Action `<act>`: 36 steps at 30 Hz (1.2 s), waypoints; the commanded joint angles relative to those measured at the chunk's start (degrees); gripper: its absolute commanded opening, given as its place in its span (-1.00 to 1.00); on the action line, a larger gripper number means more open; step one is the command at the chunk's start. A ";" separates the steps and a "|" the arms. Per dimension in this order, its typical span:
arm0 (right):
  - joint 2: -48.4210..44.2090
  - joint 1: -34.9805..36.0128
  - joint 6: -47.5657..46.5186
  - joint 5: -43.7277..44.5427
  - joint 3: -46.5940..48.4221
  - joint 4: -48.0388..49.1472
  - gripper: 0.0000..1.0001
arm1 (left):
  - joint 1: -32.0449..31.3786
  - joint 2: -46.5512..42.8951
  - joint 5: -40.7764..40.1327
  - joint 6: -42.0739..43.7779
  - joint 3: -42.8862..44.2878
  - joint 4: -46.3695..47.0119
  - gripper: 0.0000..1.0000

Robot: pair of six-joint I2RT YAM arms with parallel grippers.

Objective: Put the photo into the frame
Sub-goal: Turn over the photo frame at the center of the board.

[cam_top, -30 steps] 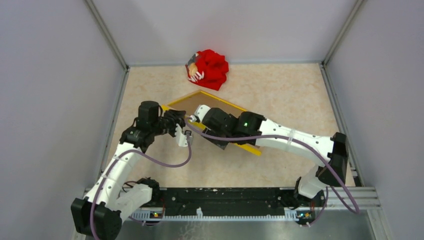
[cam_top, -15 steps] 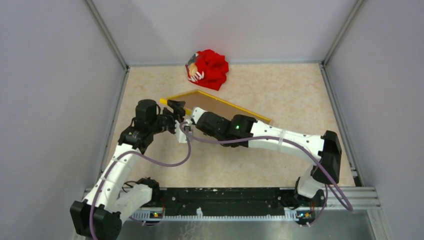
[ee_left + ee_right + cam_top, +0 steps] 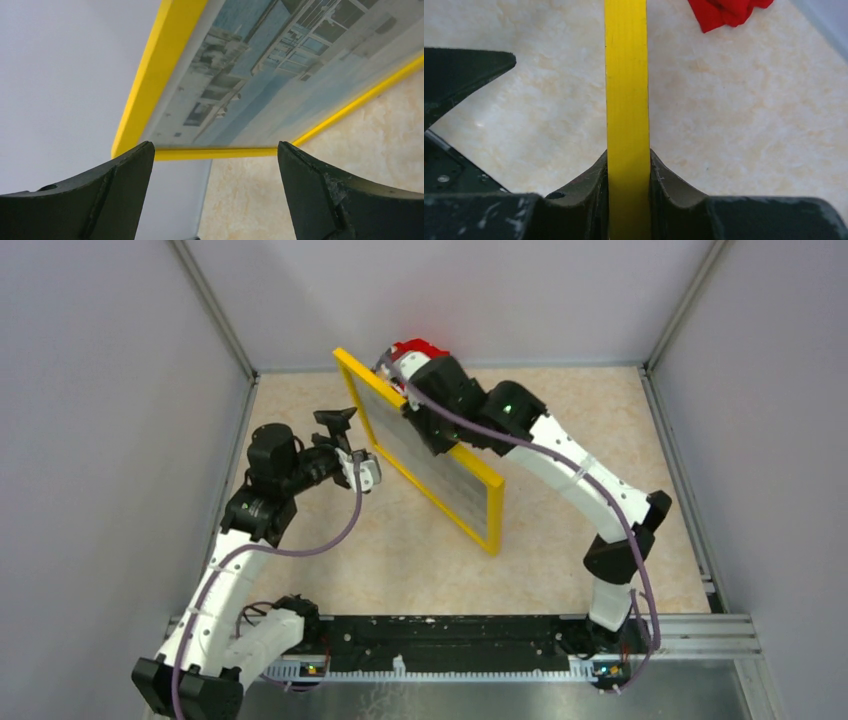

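Note:
The yellow frame (image 3: 352,390) stands up on edge, tilted, in the middle of the table. The photo (image 3: 432,468) of a pale building and blue sky shows inside its border. My right gripper (image 3: 408,405) is shut on the frame's upper edge. In the right wrist view the yellow edge (image 3: 626,90) runs straight up between the closed fingers (image 3: 594,175). My left gripper (image 3: 352,445) hangs open just left of the frame and touches nothing. In the left wrist view the frame's corner (image 3: 150,85) and the photo (image 3: 260,75) lie beyond the open left gripper (image 3: 215,147).
A crumpled red cloth (image 3: 412,346) lies at the back of the table, mostly behind the right wrist; the right wrist view also shows the red cloth (image 3: 729,12). Grey walls close in the left, right and back sides. The beige table (image 3: 580,430) lies under the frame.
The right arm has swung the frame up from leaning lower down to standing on edge, further back. The left gripper opened, let go of the frame and rose.

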 commanded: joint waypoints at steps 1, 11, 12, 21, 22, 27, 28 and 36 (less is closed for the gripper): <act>-0.93 -8.46 9.72 -14.25 10.41 -0.75 -1.00 | 0.48 1.56 0.29 -9.24 3.57 -0.35 0.98; -19.24 -25.50 24.48 -28.18 -25.78 18.80 -1.00 | 2.31 7.47 0.38 -17.75 9.53 -7.61 0.97; -21.81 -27.51 26.16 -30.19 -30.19 21.33 -1.00 | 2.57 7.74 0.40 -18.02 9.41 -7.89 0.98; -39.00 -34.53 33.65 -36.11 -62.36 33.48 -1.00 | 3.07 9.95 -0.71 -20.60 7.96 -8.87 0.98; -40.89 -34.60 34.39 -36.21 -65.82 35.34 -1.00 | 3.09 10.45 -1.11 -21.09 7.95 -9.32 0.97; -47.06 -34.77 38.66 -35.84 -81.92 47.96 -1.00 | 3.63 14.26 -3.48 -24.47 8.20 -12.04 0.97; -47.51 -34.79 38.78 -36.05 -84.32 50.37 -1.00 | 3.93 15.01 -3.44 -24.79 8.21 -12.61 0.97; -46.66 -34.98 38.41 -30.68 -95.23 61.55 -1.00 | 9.51 17.09 0.37 -27.89 6.16 -12.07 0.97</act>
